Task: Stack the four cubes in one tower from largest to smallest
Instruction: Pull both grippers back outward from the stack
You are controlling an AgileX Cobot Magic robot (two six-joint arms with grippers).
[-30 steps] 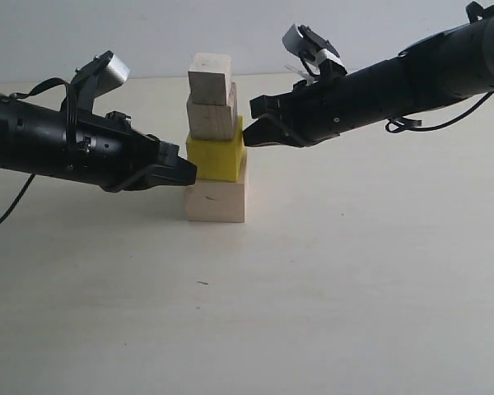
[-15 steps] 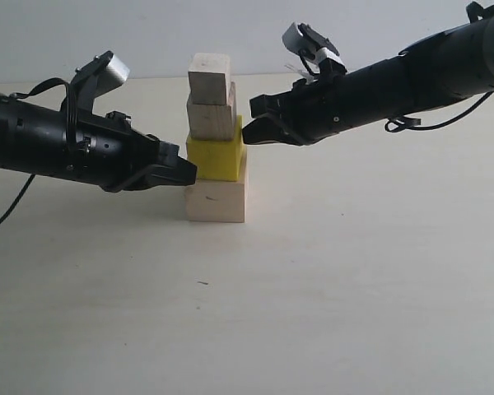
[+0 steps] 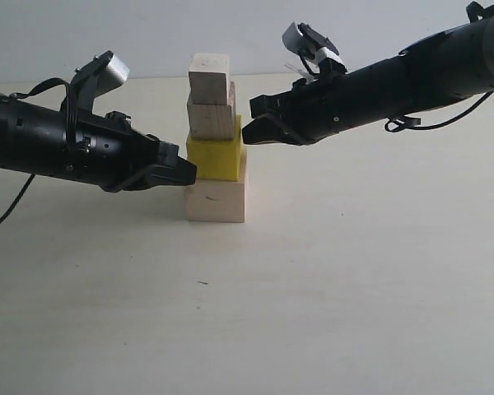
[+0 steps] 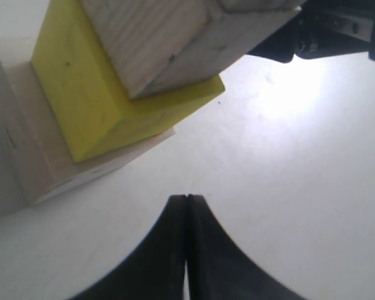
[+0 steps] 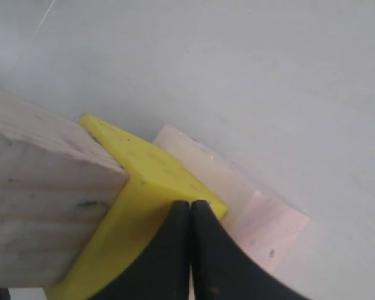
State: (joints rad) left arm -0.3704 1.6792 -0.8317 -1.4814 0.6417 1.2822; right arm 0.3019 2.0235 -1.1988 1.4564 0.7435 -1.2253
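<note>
All four cubes are found stacked in one tower near the middle of the pale surface (image 3: 329, 296). The large wooden cube (image 3: 216, 202) is set at the base, the yellow cube (image 3: 217, 159) on it, the medium wooden cube (image 3: 212, 120) above that, and the small wooden cube (image 3: 210, 76) on top. The column is not squarely aligned, and small ledges are left at the 3 o'clock side.

The left claw (image 3: 191, 171) is held at the tower's 9 o'clock, level with the seam between the yellow and large cubes. Its fingers are pressed together on nothing, and in its wrist view bare surface is seen between tips and cubes.

The right claw (image 3: 247, 135) is held at 3 o'clock, by the yellow cube's upper edge. It too is closed and empty, and contact with the cube cannot be told.
</note>
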